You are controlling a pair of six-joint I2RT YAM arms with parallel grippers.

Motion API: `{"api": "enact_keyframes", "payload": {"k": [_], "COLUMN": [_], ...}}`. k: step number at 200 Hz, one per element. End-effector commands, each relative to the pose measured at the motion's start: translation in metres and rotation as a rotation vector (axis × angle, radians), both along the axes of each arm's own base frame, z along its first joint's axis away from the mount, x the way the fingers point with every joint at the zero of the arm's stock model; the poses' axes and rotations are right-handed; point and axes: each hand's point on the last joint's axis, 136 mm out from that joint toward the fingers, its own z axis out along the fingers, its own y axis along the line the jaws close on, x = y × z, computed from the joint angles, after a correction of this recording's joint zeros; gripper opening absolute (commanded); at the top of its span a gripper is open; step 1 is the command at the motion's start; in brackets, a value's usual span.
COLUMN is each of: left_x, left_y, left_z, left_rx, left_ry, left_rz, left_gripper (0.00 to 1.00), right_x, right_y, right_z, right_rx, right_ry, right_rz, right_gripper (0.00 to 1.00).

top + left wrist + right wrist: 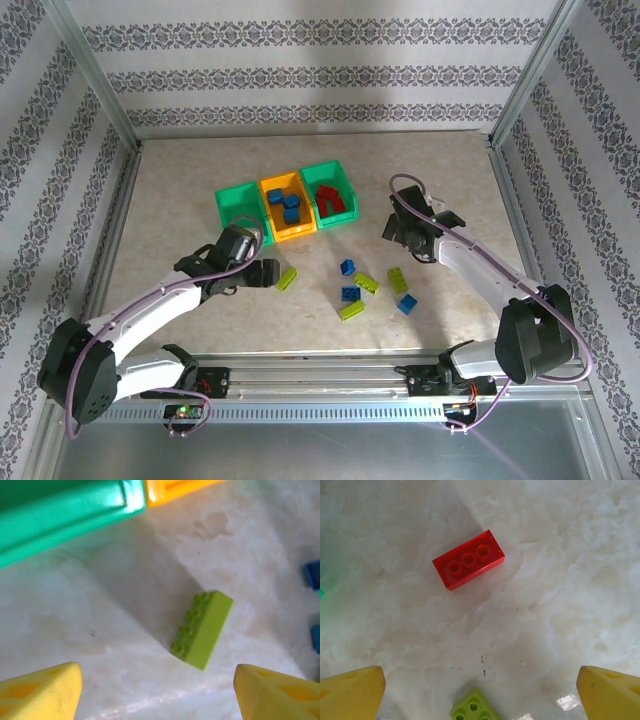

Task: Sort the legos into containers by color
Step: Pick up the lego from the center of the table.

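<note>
Left gripper [157,672] spread above tipped yellow-green lego [202,630]; right gripper [480,675] spread above red lego [468,560] showing 3 rings.

You have a pale marbled table [170,200] boxed in by walls [320,60] of striped floral wallpaper, with metal posts [93,72] at its far corners.
</note>
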Motion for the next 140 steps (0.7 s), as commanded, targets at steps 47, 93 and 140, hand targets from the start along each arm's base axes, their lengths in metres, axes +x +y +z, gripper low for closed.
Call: {"api": "enact_keyframes", "payload": {"k": [47,93,140], "left_x": [-0.009,0.002,0.021], "left_y": [-0.042,-0.041,-0.052], "left_z": [-0.027,-0.043,-0.054], "left_rx": [0.069,0.127,0.143], "left_ry": [0.035,0.032,0.015], "left_rz": [-0.106,-0.079,-0.067], "left_gripper": [0.81,0.76,0.6], "right_x": [0.0,-0.006,-0.01], "right_y": [0.011,0.022,0.035], "right_z": [0.0,-0.01,-0.023], "right_rx": [0.001,-0.001,-0.016], "right_ry": [0.001,0.026,0.061], "right_rz": [0.004,0.026,0.059], "right_gripper": [0.98,0.98,0.98]}}
